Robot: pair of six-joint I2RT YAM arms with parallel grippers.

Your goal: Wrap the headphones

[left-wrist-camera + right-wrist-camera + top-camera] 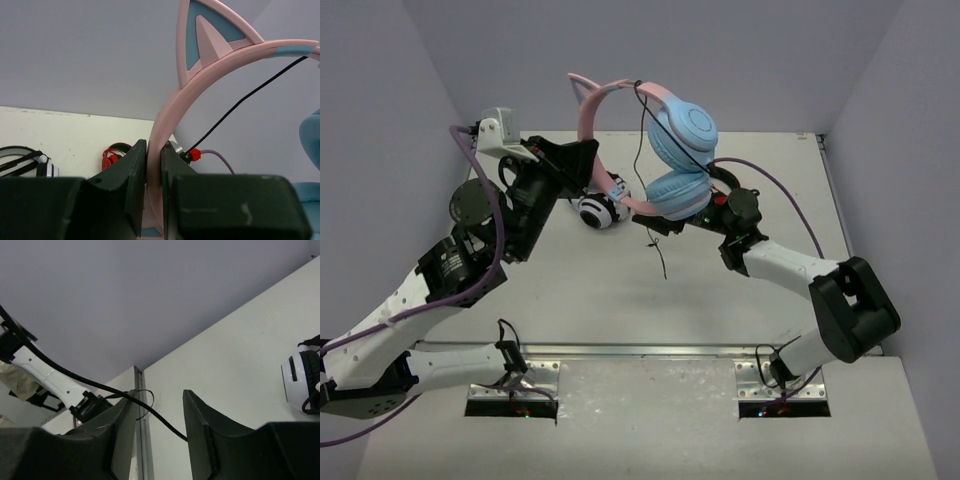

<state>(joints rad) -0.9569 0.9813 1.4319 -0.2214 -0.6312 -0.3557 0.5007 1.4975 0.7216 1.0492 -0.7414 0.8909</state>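
The headphones (682, 130) have a pink headband, pink cat ears and light-blue earcups, and are held up above the table. My left gripper (588, 158) is shut on the headband, seen close in the left wrist view (154, 150) below a cat ear (210, 35). The thin black cable (642, 150) hangs from the headband down towards the table. My right gripper (658, 224) sits just under the lower earcup. It is open, and the cable (75, 375) crosses the gap between its fingers (160, 407).
Black-and-white headphones (598, 210) lie on the table under the raised headband and also show in the right wrist view (302, 382). Red-and-black headphones (112, 155) lie to the right of that pair. A metal rail (640, 350) runs along the table's near edge.
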